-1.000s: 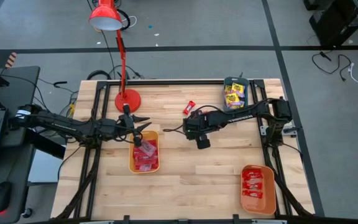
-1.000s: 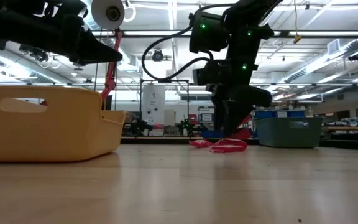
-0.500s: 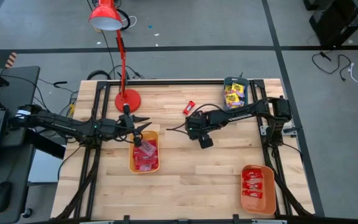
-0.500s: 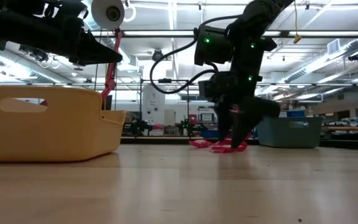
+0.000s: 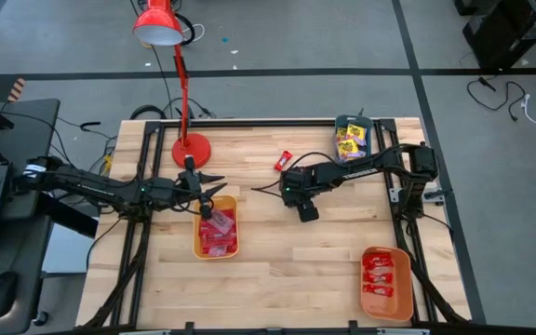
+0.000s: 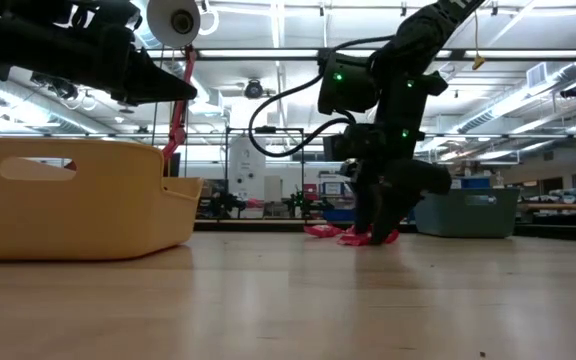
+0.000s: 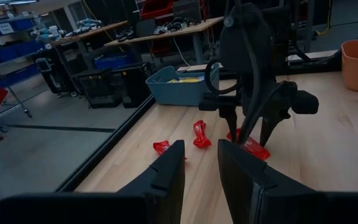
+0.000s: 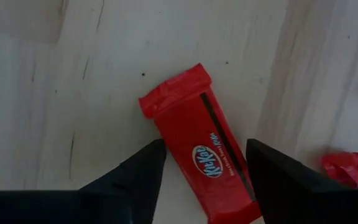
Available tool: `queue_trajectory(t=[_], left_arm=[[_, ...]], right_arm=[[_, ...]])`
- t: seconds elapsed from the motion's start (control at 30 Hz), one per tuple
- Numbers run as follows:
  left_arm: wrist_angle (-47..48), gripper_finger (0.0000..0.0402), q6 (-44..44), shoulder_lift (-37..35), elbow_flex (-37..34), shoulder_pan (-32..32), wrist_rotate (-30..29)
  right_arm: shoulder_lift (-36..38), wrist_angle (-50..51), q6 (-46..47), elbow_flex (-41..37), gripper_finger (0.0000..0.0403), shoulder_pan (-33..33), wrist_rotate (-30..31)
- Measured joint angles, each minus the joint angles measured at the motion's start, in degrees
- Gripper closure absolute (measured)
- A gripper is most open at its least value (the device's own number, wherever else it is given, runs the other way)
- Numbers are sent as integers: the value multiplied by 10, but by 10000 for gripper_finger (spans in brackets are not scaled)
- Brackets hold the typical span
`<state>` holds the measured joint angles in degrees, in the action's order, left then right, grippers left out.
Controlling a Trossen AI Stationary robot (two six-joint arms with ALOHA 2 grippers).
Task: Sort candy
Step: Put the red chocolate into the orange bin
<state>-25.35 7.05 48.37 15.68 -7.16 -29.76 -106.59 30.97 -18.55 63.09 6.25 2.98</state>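
Right gripper over a red KitKat
I see its jaws wide, straddling the bar, nothing gripped; left gripper part-open, empty.

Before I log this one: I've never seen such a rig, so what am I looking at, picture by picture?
Two dark robot arms work at a wooden table, sorting candy. One picture looks straight down, one looks level across the tabletop, and one camera rides on each wrist.

On the table: a yellow tray of red candy, an orange tray of red candy, a teal tray of yellow candy, a red lamp, and loose red candies.

The right tool is open, its fingers on either side of a red KitKat lying on the wood; it is not gripped yet. The left tool hangs by the yellow tray, fingers slightly apart, holding nothing.
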Motion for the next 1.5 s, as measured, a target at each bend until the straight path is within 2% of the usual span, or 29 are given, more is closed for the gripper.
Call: queue_trajectory(t=[0.23,0.4,0.5,0.8,0.87,1.0,1.13,1.37,1.5], left_arm=[[0,302,-1,0,0,0,0],[0,302,-2,0,0,0,0],[0,302,-2,0,0,0,-1],[-6,302,-3,0,0,0,1],[-6,302,-2,0,0,0,25],[-13,302,5,1,0,0,111],[-56,302,23,26,0,-1,149],[-174,302,65,131,2,-1,209],[-225,302,80,198,17,-5,250]], right_arm=[[0,8,63,-1,243,-1,-53],[0,13,166,0,274,-5,-87],[0,13,202,0,280,-5,-109],[7,12,204,-1,277,-5,-127],[17,11,212,-3,277,-4,-158],[46,-20,249,-3,277,4,-240],[64,-80,292,-3,277,11,-320],[68,-244,364,-2,277,13,-446],[68,-333,417,-2,277,12,-485]])
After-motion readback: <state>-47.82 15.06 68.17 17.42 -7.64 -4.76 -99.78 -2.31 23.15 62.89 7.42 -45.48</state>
